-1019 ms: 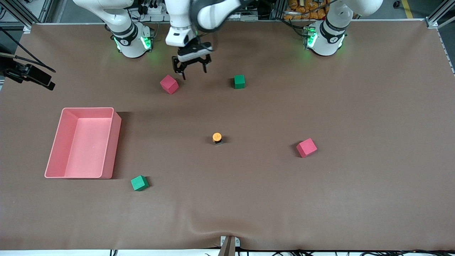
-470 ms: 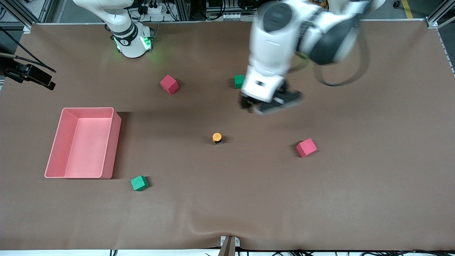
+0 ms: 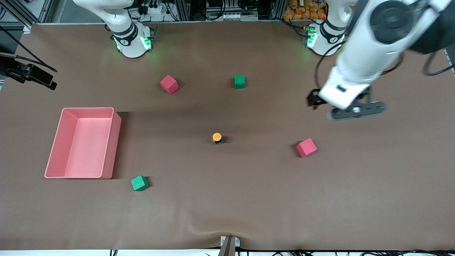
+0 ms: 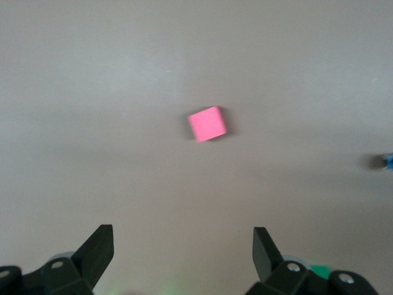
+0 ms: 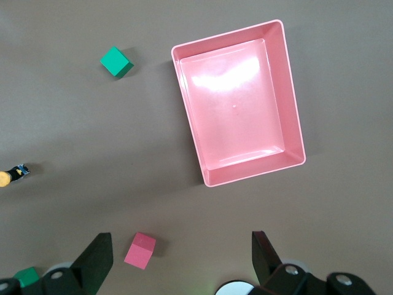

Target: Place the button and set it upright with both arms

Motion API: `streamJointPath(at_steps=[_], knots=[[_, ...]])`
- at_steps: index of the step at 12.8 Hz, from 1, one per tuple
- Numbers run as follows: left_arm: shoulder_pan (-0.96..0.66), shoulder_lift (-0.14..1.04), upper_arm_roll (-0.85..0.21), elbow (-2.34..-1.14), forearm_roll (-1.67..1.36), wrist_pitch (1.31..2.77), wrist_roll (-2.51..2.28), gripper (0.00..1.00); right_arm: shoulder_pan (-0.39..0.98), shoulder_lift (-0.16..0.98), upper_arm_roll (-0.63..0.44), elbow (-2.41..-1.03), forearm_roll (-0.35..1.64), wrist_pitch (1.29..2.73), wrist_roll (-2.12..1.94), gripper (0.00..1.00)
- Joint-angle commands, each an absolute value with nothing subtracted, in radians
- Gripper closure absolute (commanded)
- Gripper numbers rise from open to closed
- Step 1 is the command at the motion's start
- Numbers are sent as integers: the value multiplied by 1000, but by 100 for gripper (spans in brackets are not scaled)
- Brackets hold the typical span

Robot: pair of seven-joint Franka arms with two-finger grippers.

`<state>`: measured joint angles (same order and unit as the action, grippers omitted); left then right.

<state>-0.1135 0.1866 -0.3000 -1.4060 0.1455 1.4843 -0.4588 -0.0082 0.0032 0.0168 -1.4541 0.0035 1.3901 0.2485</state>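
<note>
The button (image 3: 217,137) stands upright on the brown mat near the middle of the table, its orange cap up. It shows at the edge of the right wrist view (image 5: 10,176). My left gripper (image 3: 345,107) hangs open and empty over the mat at the left arm's end, between that arm's base and a pink cube (image 3: 306,147). In the left wrist view the gripper (image 4: 183,246) has its jaws wide apart, with that pink cube (image 4: 207,123) below. My right gripper (image 5: 181,249) is open and empty, high over the table and at the left edge of the front view.
A pink tray (image 3: 116,142) sits toward the right arm's end and shows in the right wrist view (image 5: 292,92). A second pink cube (image 3: 169,84) and a green cube (image 3: 239,81) lie near the bases. Another green cube (image 3: 139,183) lies nearer the camera.
The left arm has swung across the table from over the pink cube near the right arm's base to the left arm's end. The button and cubes have not moved.
</note>
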Motion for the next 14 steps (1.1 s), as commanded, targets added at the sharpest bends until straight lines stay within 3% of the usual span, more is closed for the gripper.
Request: streamJointPath(at_steps=[1, 4, 7, 14], knots=[[-13, 72, -318, -1512, 127, 1480, -300, 0, -29, -8, 28, -1459, 23, 1385, 241, 0], [150, -64, -318, -1638, -6, 1506, -145, 0, -31, -8, 28, -1459, 25, 1390, 241, 0], [201, -158, -310, -1701, -40, 1519, -77, 0, -32, -8, 26, -1459, 50, 1399, 242, 0], [218, -129, -299, -1591, -21, 1503, -81, 0, -48, -8, 25, -1459, 55, 1397, 236, 0]])
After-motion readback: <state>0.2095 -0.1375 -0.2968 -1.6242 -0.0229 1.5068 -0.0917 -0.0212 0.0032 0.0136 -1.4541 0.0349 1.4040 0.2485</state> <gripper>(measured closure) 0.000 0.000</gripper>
